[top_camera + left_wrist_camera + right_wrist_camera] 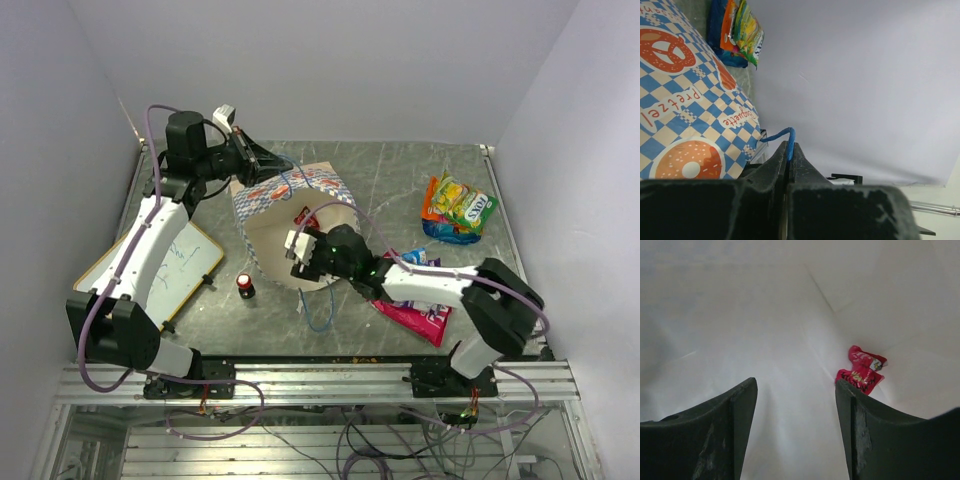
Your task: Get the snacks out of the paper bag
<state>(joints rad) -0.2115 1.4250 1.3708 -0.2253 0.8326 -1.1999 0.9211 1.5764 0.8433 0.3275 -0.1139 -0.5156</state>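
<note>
Whiteboard (192,262) (blue scribbles) beside small red-capped bottle (245,287), not touching

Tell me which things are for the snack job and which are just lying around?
For the job: paper bag, its blue handle pinched in the left fingers, red snack inside, ahead of the open right fingers, pink packet and green-orange packets already out.
Just lying around: small bottle, whiteboard.

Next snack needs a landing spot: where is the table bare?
Bare: far stretch between bag and snack pile; right edge just nearer than that pile. Crowded: pink packet under the right arm; whiteboard and bottle left of the bag.
</note>
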